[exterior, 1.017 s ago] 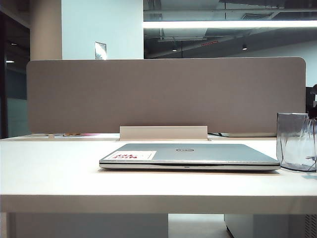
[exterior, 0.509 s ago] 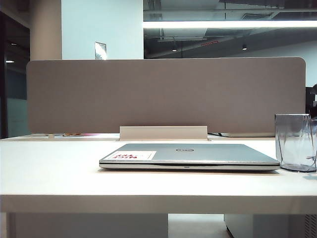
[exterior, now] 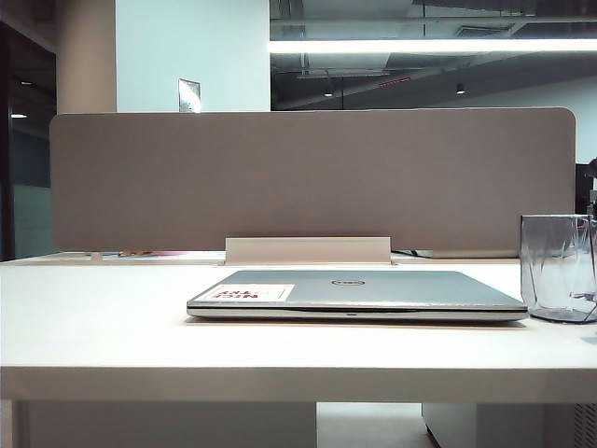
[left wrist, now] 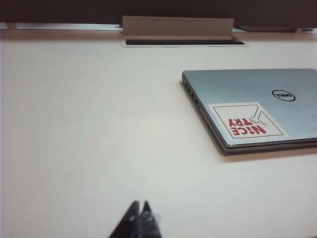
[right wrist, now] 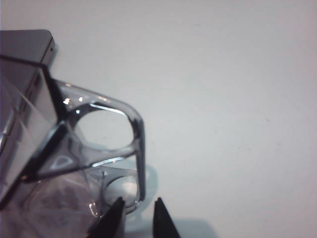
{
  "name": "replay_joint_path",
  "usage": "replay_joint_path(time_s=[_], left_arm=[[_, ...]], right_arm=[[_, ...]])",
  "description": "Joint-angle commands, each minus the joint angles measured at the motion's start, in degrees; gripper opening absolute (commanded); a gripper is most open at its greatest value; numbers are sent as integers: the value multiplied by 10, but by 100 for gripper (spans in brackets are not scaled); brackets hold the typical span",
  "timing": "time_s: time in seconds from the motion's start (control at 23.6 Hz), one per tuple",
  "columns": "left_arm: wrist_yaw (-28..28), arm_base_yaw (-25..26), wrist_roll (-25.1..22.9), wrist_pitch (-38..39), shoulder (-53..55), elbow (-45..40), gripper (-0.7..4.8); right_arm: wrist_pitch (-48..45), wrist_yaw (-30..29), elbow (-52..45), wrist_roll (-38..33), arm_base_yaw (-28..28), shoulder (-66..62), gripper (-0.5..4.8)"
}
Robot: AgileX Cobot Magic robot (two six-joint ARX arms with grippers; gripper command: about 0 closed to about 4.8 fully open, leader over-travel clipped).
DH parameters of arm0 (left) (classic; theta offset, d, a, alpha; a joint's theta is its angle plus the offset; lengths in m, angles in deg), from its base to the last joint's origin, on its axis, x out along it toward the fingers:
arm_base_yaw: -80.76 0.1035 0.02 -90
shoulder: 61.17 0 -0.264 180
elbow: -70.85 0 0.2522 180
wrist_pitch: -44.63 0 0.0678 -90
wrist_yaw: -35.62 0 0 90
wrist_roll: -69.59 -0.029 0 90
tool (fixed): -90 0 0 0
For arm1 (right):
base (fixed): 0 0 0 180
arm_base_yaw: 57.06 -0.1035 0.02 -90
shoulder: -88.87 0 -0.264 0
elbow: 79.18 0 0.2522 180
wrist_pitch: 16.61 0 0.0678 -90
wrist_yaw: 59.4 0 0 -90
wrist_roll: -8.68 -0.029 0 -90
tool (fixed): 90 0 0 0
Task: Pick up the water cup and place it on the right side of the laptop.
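Currently the left gripper [left wrist: 140, 214] hangs over bare white desk [exterior: 103, 327], well left of the laptop [exterior: 359, 291], its two dark fingertips pressed together, holding nothing; laptop lies closed and flat mid-desk, oval logo on the lid, white sticker [left wrist: 246, 120] with red print near one corner; grey partition panel [exterior: 308, 177] stands behind it; water cup [exterior: 557, 268] stands upright on the desk just beside the laptop's right edge, partly cut off by the exterior view; right gripper [right wrist: 137, 218] sits low by the cup's loop handle [right wrist: 116, 144], jaws a narrow gap apart, gripping nothing; cup rests free on the desk.
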Motion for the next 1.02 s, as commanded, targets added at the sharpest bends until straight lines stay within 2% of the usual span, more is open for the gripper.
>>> replay_joint_path(time_s=[0.04,0.13,0.25,0.3,0.47,0.85,1.02], left_arm=[[4,0,0,2,0,2,-4],[4,0,0,2,0,2,-4],[4,0,0,2,0,2,-4],[4,0,0,2,0,2,-4],[4,0,0,2,0,2,-4],[4,0,0,5,0,2,-4],[4,0,0,8,0,2,-4]], right_arm=[[47,5,1,2,0,47,95],[101,5,1,1,0,92,94],[173,2,1,-15,0,155,8],[205,2,0,-15,-1,192,-6],[265,-17,-3,-18,-2,296,-6],[283,-31,-90,-77,-40,503,-6],[311,14,-137,-85,-63,624,-6]])
